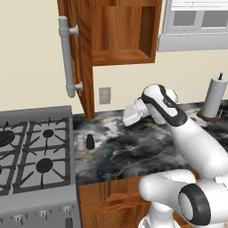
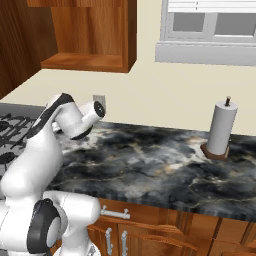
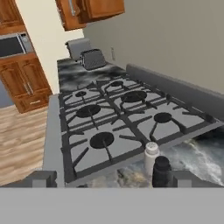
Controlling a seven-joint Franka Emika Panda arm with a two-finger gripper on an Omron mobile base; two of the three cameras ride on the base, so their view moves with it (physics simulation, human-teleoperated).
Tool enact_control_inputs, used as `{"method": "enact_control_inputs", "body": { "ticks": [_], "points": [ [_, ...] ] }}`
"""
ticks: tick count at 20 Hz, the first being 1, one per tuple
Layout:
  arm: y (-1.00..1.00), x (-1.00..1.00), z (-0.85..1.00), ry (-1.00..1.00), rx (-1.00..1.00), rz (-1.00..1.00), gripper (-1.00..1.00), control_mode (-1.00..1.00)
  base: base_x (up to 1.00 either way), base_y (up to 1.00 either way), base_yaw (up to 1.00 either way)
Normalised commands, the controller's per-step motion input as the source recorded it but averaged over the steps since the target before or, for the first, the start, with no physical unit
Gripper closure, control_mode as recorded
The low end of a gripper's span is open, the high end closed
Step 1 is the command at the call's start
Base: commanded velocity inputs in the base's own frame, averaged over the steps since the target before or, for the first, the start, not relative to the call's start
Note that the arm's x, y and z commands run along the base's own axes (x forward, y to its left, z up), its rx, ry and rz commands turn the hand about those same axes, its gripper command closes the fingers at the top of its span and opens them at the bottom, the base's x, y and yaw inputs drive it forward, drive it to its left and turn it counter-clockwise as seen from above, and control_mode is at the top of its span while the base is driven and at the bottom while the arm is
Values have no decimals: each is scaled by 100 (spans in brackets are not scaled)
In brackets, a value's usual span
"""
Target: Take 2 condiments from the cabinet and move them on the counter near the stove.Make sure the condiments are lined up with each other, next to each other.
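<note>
Two small shakers stand upright side by side on the dark marbled counter (image 1: 133,151), just right of the stove (image 1: 35,151): the light grey one (image 1: 80,142) nearer the stove, the black one (image 1: 90,141) touching or nearly touching it. In the hand view the grey shaker (image 3: 151,155) and the black shaker (image 3: 161,170) sit low, past the fingertips. My gripper (image 1: 129,118) hovers over the counter to their right, pointing toward the stove. Its fingers (image 3: 41,178) are wide apart, so the gripper (image 3: 113,179) is open and holds nothing. The wooden wall cabinet (image 1: 120,31) stands open above.
The cabinet door (image 1: 84,67) with its grey bar handle (image 1: 67,58) juts out over the stove's right edge. A paper-towel holder (image 2: 220,130) stands at the counter's far right. A toaster (image 3: 92,58) sits on the counter beyond the stove. A white-framed window is at upper right.
</note>
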Motion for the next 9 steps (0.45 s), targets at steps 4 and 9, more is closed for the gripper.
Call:
{"method": "enact_control_inputs", "body": {
  "ticks": [4, 9],
  "points": [
    [-15, -61, 1, 9, 0, -28, -100, -100, 0, 0, 0],
    [-7, -62, 18, 1, 0, -29, -100, -100, 0, 0, 0]
  ]
}}
